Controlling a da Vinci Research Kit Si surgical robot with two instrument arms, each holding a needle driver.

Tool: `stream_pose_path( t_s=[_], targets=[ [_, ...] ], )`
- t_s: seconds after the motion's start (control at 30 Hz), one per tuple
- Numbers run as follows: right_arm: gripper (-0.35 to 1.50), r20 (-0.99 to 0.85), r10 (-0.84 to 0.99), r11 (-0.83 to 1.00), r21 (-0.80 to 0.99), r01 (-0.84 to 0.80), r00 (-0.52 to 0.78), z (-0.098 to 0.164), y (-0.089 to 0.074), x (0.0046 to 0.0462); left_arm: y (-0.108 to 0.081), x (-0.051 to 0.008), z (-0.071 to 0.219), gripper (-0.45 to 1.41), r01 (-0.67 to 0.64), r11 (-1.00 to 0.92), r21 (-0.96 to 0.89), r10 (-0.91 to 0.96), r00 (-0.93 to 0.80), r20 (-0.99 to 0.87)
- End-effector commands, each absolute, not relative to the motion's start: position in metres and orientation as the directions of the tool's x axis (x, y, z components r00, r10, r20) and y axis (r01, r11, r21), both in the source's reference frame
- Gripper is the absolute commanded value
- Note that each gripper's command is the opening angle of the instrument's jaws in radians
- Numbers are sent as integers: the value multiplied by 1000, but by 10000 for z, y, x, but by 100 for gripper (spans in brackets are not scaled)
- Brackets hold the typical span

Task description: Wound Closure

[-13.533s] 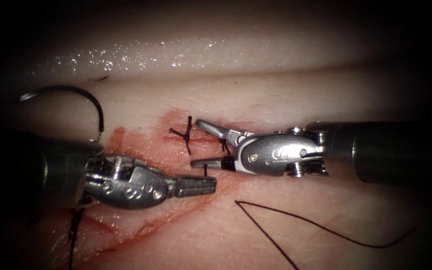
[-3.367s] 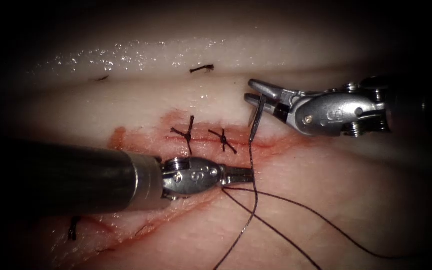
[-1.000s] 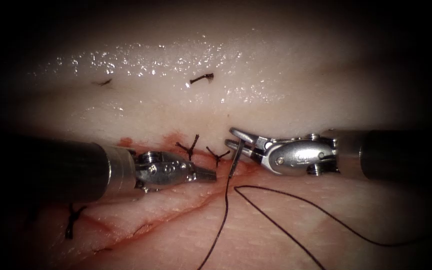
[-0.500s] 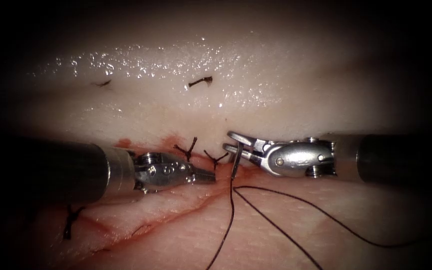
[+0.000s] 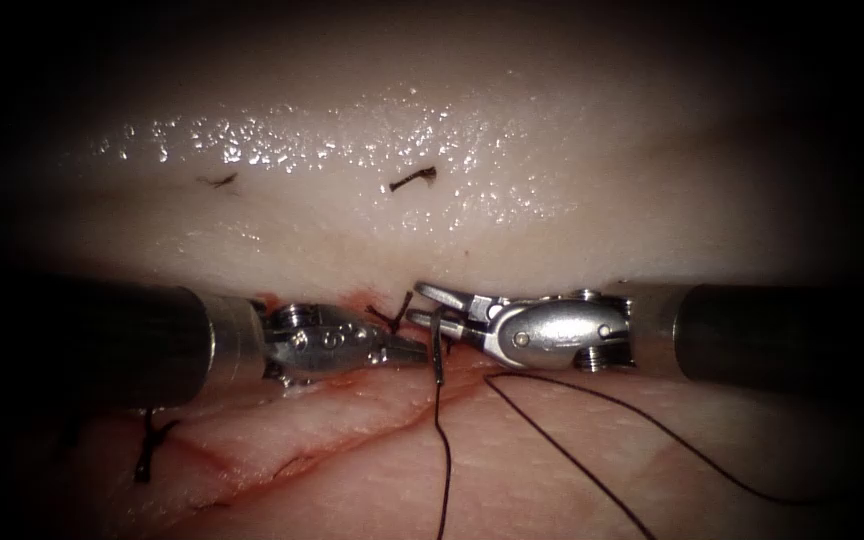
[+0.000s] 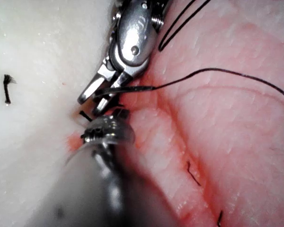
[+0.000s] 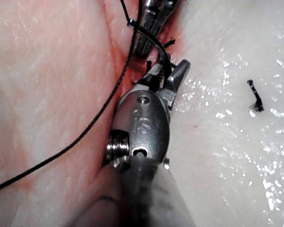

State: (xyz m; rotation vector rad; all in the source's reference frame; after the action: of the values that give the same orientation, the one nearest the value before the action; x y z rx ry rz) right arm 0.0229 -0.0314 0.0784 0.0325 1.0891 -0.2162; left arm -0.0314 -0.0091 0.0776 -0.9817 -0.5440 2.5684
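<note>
- Endoscope view: the right tool point(image 5: 430, 305) pinches the needle point(image 5: 437, 345) well away from its thread end, at the cut point(image 5: 352, 430), beside the left tool point(image 5: 414, 350), fingers pressed together, empty.
- Left wrist view: thread point(image 6: 217, 73) trails from the needle across the tissue point(image 6: 236, 142).

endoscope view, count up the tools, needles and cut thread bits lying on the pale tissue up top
tools: 2, the left tool shut and holding nothing that I can see, the right tool holding the needle
needles: 1, the needle gripped well away from its tail end, tip hidden
cut thread bits: 2
total: 5
</note>
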Motion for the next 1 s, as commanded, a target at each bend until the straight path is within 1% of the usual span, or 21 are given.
stream_pose_path(
  t_s=[0.03,0.17,0.37,1.0],
  targets=[
    [-35,-881,-153,981,-80,178,448,786,-311,231,-92,-320,782,1,-170,-870,-462,435,-704,-561],
    [-35,-881,-148,986,-98,132,450,774,-301,212,-92,-320,782,1,-170,-870,-462,434,-706,-559],
    [-35,-879,-146,988,-104,117,454,769,-298,203,-92,-320,782,1,-171,-870,-462,435,-706,-558],
    [-35,-876,-142,989,-107,101,462,772,-301,221,-93,-321,779,1,-172,-869,-464,438,-706,-557]
  ],
)
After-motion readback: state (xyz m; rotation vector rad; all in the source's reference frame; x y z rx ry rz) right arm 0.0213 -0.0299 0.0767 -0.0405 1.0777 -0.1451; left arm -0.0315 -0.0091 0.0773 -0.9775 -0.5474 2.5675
